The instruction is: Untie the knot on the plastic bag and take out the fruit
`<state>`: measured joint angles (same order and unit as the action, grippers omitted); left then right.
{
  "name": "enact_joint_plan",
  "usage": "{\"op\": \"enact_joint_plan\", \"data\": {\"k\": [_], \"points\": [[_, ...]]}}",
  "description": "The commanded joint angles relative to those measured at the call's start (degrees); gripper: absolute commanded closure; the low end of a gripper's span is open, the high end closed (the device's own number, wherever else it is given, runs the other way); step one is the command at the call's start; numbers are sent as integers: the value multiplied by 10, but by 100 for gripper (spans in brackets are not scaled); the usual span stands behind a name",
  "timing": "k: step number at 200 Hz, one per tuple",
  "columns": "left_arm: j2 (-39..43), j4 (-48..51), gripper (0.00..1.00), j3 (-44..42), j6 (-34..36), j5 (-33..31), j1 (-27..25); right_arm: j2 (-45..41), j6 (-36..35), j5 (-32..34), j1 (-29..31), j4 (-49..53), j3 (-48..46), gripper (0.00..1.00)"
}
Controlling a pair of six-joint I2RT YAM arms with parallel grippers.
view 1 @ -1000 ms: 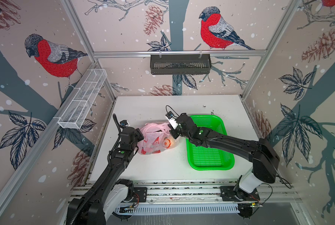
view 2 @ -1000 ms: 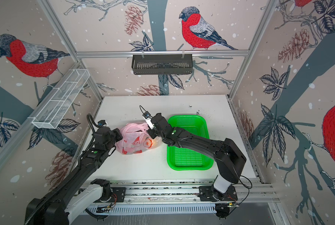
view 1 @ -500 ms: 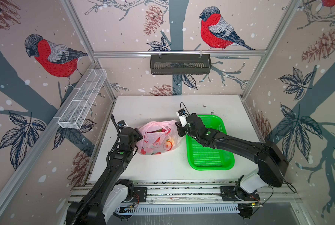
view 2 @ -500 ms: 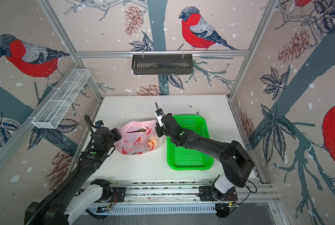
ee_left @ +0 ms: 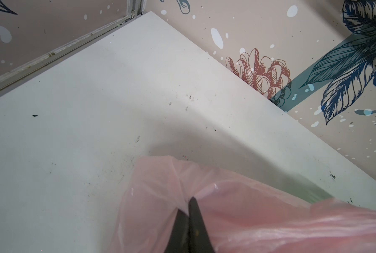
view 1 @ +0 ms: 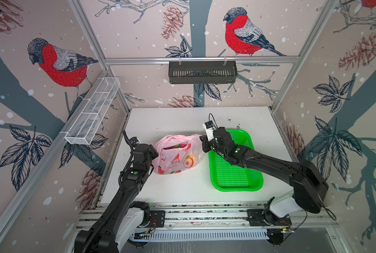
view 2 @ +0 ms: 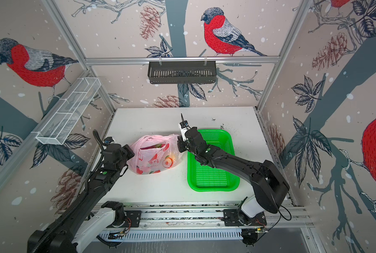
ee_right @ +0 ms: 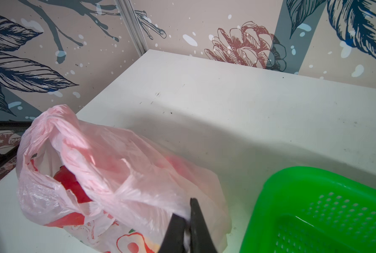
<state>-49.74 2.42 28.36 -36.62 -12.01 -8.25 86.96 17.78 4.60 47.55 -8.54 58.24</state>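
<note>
Left wrist view shows the left gripper (ee_left: 188,207) shut tight on a fold of the bag (ee_left: 237,208). The right wrist view shows the right gripper (ee_right: 189,210) pinched shut on the bag's other side, next to the tray (ee_right: 292,177). In both top views the bag lies on the table (view 1: 171,118) between the two grippers, just beside the tray, and its top gapes open. Red fruit (ee_right: 71,184) shows through the hole. I cannot see a knot. It looks undone, but the plastic is crumpled, so I am not sure.

The step now seems to be pulling the mouth wide. To do it well, pull both sides apart slowly and evenly. The plastic is thin and can rip or slip out of the jaws. Hold the bag low so the fruit does not roll out. Once the hole is big enough, one gripper should hold its side while the other lets go and reaches in for a fruit.
</note>
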Motion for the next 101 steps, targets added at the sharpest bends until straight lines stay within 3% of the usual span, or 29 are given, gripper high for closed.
{"op": "enact_joint_plan", "data": {"k": [1,71,85,101], "points": [[9,-11,100,2,-6,-2,3,-1,7,-2,-1,-16,1,91],[38,32,98,17,5,15,3,-2,19,-16,0,-27,-1,91],[41,34,95,18,4,22,3,-5,22,-20,1,-30,-4,91],[46,39,83,24,8,36,3,-7,23,-26,1,-32,-6,90]]}}
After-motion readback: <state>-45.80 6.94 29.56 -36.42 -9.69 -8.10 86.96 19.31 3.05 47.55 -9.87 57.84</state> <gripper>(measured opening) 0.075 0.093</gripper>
